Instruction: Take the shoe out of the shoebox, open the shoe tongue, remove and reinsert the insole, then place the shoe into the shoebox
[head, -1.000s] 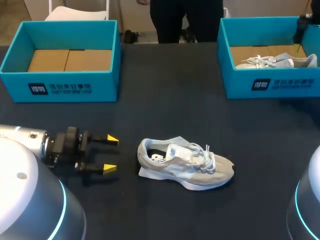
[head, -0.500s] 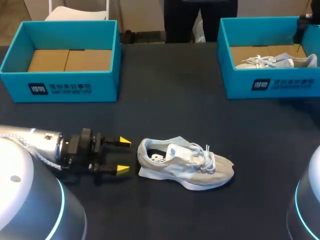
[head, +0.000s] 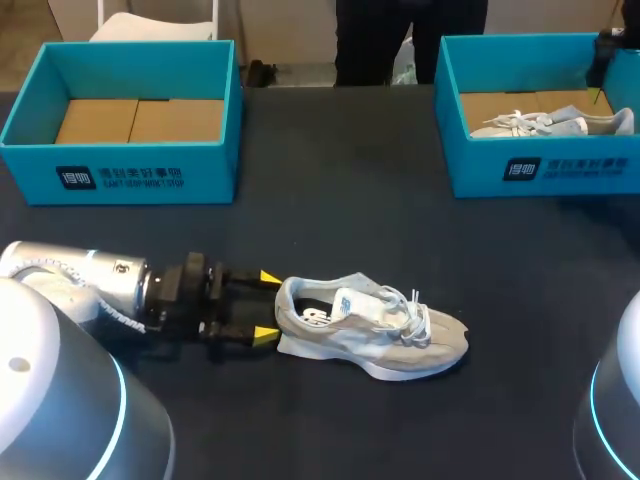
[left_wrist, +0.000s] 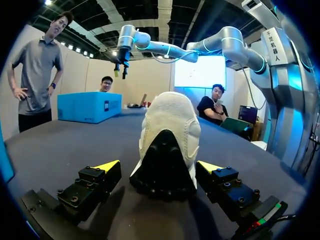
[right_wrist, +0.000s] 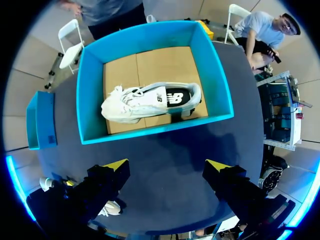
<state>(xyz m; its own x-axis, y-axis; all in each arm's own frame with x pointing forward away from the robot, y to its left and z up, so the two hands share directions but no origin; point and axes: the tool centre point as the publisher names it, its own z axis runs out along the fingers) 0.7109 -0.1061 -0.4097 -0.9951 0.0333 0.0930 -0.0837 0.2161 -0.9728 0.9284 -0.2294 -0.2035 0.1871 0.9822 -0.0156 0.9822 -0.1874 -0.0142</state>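
Observation:
A grey and white sneaker (head: 370, 335) lies on its sole on the dark table, toe to the right. My left gripper (head: 267, 307) is low at its heel and open, one yellow tip on each side of the heel's end. In the left wrist view the heel (left_wrist: 167, 150) fills the gap of the left gripper (left_wrist: 159, 165), and neither finger (left_wrist: 102, 172) touches it. My right gripper (right_wrist: 167, 165) hangs open, high over the right teal shoebox (right_wrist: 150, 131), with nothing between its fingers. A second pale sneaker (right_wrist: 150, 102) lies in that box.
An empty teal shoebox (head: 120, 175) with a cardboard floor stands at the back left. The right shoebox (head: 540, 170) with the other sneaker (head: 550, 123) stands at the back right. Bare dark tabletop (head: 340, 200) stretches between the boxes and the near shoe.
My left gripper has slid right along the table, still open, until its tips reached the sneaker's heel. The sneaker and the right arm have not moved.

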